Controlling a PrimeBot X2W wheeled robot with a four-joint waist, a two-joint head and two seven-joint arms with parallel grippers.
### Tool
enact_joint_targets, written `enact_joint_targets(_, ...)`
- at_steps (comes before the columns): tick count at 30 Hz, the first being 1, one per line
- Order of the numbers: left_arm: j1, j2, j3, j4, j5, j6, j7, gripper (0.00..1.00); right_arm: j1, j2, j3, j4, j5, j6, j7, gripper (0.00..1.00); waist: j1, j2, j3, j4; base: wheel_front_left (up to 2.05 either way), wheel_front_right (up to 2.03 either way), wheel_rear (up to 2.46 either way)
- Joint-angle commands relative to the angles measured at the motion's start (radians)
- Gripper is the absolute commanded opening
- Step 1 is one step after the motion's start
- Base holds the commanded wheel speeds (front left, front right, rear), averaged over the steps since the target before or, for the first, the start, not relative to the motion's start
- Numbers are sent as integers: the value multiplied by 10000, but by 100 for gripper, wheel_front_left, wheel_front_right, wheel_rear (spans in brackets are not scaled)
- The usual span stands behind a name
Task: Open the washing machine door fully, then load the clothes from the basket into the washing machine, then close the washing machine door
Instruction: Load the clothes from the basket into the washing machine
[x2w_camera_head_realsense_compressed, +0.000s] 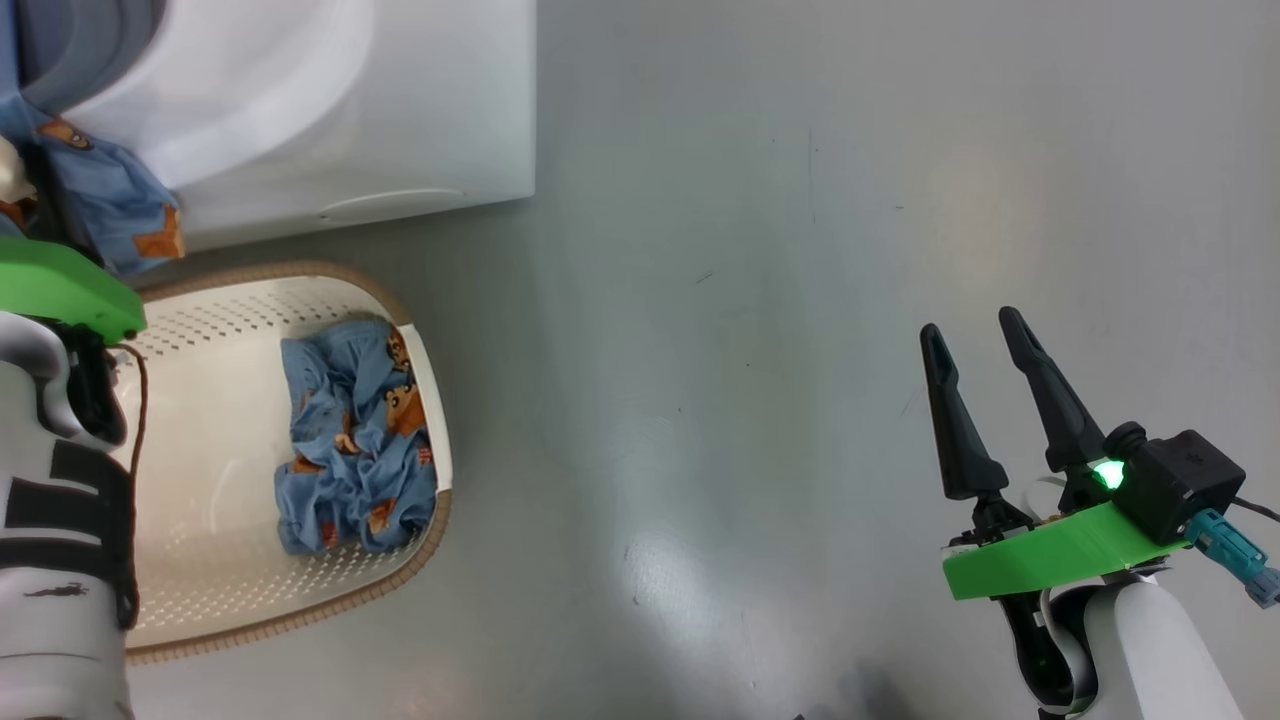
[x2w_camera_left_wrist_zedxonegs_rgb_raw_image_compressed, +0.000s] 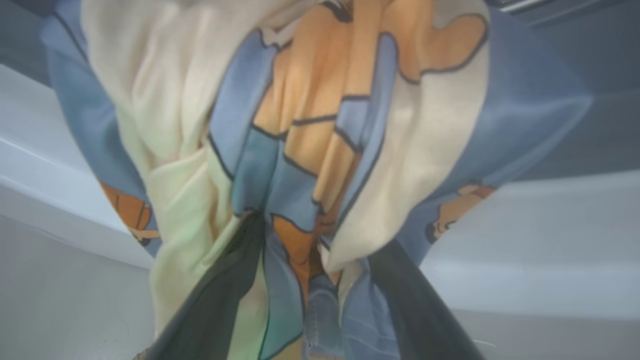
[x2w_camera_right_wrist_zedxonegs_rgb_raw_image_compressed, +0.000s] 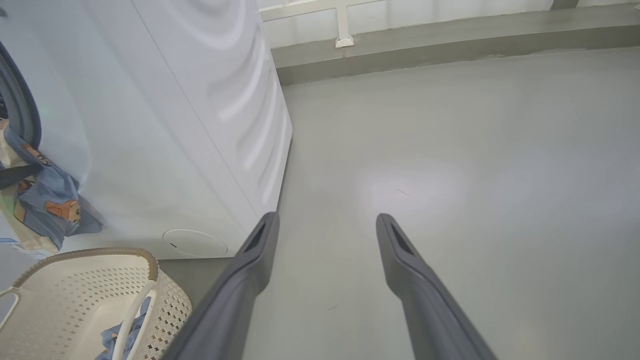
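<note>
The first bundle of clothes (x2w_camera_left_wrist_zedxonegs_rgb_raw_image_compressed: 320, 125) is up at the mouth of the washing machine (x2w_camera_head_realsense_compressed: 400, 120). On my head camera it sits in the top left corner and hangs down the white front. On the right wrist camera it droops from the grey rim of the opening (x2w_camera_right_wrist_zedxonegs_rgb_raw_image_compressed: 22, 110), with its lower end above the basket (x2w_camera_head_realsense_compressed: 210, 470) and, as far as I can see, not touching it. My left hand (x2w_camera_left_wrist_zedxonegs_rgb_raw_image_compressed: 321, 234) is buried in that cloth. Its two dark fingers (x2w_camera_left_wrist_zedxonegs_rgb_raw_image_compressed: 215, 300) stand spread as wide as those of my right hand (x2w_camera_head_realsense_compressed: 971, 327), so I read it as open. Folds of blue, orange and cream fabric are bunched between the fingers and draped over their tips. I cannot tell whether the cloth's weight rests on the hand or on the rim. The second bundle of clothes (x2w_camera_head_realsense_compressed: 355, 440) lies crumpled inside the basket, against its right-hand wall. The basket stands on the grey floor (x2w_camera_head_realsense_compressed: 750, 300) just in front of the machine, close below the round hatch (x2w_camera_right_wrist_zedxonegs_rgb_raw_image_compressed: 195, 242) low on the front panel. My left forearm (x2w_camera_head_realsense_compressed: 50, 560), pale with a green bracket (x2w_camera_head_realsense_compressed: 65, 285), crosses the basket's left part in the head view. My right hand hangs well off to the right over the floor, its jaws apart with nothing between them.
</note>
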Motion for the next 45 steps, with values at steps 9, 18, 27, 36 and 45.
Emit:
enact_joint_targets(9, -371, 576, 161, -33, 9, -238, -55, 0, 60, 34, 194, -178, -91, 16, -120, 100, 0, 0, 45, 40, 0, 0, 0)
enact_joint_targets(18, 420, 744, 84, -1294, 393, -360, -55, 0, 88, 33, 139, -82, -82, 16, -120, 100, 0, 0, -232, 95, 0, 0, 0)
enact_joint_targets(27, 1716, 811, 370, -4571, 725, -523, -55, 0, 178, 76, 121, -59, -7, 16, -120, 100, 0, 0, -390, 146, 0, 0, 0)
enact_joint_targets(36, 1186, 1220, -41, -5540, 990, -845, 107, 0, 103, 106, 245, -36, 49, 16, -120, 100, 0, 0, -130, 117, 0, 0, 0)
enact_joint_targets(45, -1082, 2269, -684, -4825, 842, -1294, 1095, 0, -95, 126, 410, -30, 166, 16, -120, 100, 0, 0, 418, -259, 0, 0, 0)
